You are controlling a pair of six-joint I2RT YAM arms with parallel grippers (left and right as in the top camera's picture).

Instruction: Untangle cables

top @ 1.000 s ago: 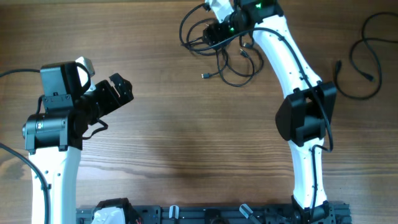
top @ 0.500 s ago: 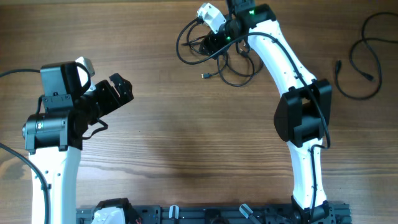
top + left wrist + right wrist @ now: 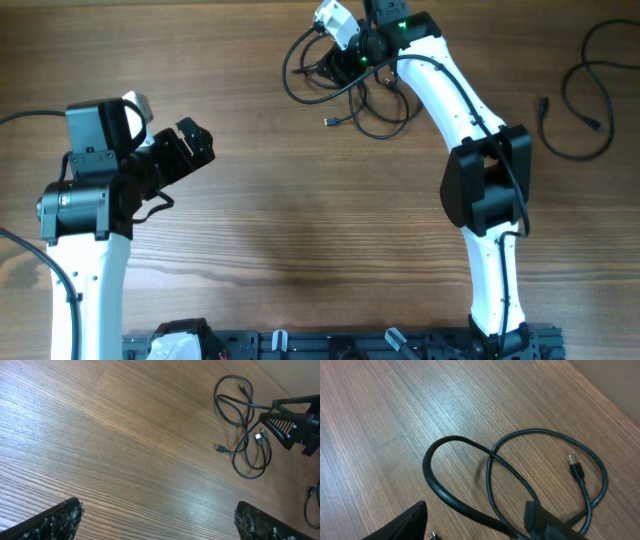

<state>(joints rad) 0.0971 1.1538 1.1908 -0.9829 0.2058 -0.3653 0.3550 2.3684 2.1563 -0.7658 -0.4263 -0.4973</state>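
A tangle of thin black cables (image 3: pixel 372 108) lies at the far middle of the table, one plug (image 3: pixel 328 122) sticking out to the left. It also shows in the left wrist view (image 3: pixel 245 435). My right gripper (image 3: pixel 335 62) is above the tangle's left part. In the right wrist view its fingers (image 3: pixel 475 520) are apart. A raised black cable loop (image 3: pixel 432 480) runs between them and against the right finger. A thinner cable (image 3: pixel 545 432) with a plug (image 3: pixel 575 465) lies on the wood behind. My left gripper (image 3: pixel 195 140) is open and empty (image 3: pixel 155 520), far left of the cables.
Another black cable (image 3: pixel 590 90) lies in loose loops at the far right edge. The arm bases and a black rail (image 3: pixel 340 345) sit along the near edge. Bare wooden table (image 3: pixel 300 220) lies between the arms.
My right gripper has shifted left and slightly down, and the left loops of the tangle have been drawn left with it. The left arm has not moved.
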